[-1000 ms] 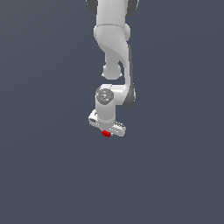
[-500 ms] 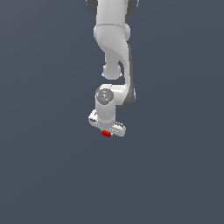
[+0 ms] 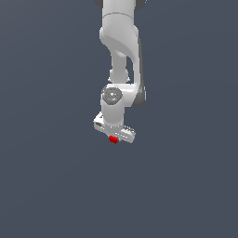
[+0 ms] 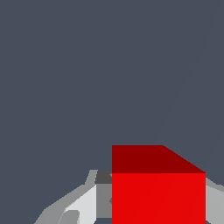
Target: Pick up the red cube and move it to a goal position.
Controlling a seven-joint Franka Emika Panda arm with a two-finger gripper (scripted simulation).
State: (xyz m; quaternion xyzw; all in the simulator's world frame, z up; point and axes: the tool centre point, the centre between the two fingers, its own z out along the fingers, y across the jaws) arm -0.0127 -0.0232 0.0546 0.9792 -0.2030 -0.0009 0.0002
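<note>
Your red cube [image 4: 158, 197] is a plain, bright red block with flat, unmarked faces; in the wrist view one face is lit and the one next to it is darker. It sits between the fingers [image 4: 83, 205] of the white gripper [image 3: 113, 138], which press against its sides, so the gripper is closed on it. From the exterior view you see only a small red patch [image 3: 113, 139] under the gripper body, at the end of the downward-pointing arm [image 3: 122, 56], against an even dark grey background [image 3: 46, 176].
</note>
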